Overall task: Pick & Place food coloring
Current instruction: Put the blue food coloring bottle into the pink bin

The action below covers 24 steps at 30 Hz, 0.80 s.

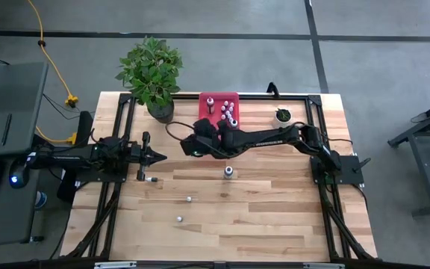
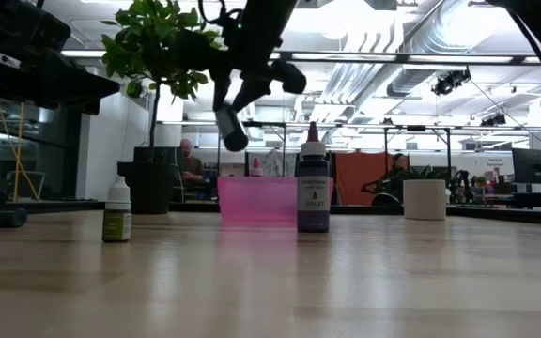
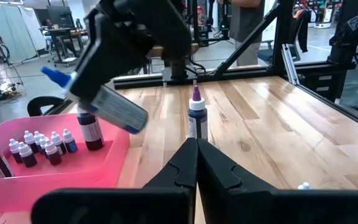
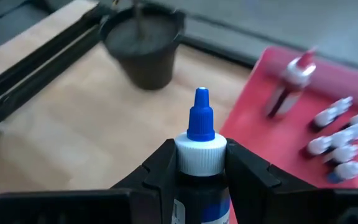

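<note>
Right gripper (image 4: 199,163) clamps a blue-tipped bottle (image 4: 199,140) above the table (image 1: 260,217), beside the pink tray (image 1: 216,99) of small bottles (image 1: 228,113). Left gripper (image 1: 160,156) waits shut at the table's left side.

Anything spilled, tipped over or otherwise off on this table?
Nothing spilled or damaged. One small bottle lies on its side near the left gripper; every other bottle standing on the table is upright, the violet bottle included. The blue-tipped bottle is tilted, carried in the right hand near the pink tray.
</note>
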{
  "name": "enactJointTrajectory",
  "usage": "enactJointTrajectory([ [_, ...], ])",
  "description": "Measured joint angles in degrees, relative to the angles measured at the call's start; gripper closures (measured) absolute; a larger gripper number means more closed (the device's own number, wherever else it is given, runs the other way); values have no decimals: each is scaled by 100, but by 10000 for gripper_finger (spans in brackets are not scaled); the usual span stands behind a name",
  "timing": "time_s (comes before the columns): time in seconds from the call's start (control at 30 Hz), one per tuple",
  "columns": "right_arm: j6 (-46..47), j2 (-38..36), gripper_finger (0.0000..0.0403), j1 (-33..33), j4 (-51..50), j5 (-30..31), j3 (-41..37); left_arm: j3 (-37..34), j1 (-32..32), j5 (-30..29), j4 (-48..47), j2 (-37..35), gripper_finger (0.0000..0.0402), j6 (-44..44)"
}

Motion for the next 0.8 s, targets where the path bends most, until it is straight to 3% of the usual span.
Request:
enactJointTrajectory([
  [0.23, 28, 0, 297, -1, 3, 1267, -10, -1, 0, 0, 0, 0, 401, 1],
  [0.43, 158, 2, 297, -118, 292, 1846, -267, 0, 0, 0, 0, 0, 401, 1],
  [0.8, -665, 26, 297, -339, 3106, 2411, -1860, -1, 1, 0, 0, -1, 401, 2],
])
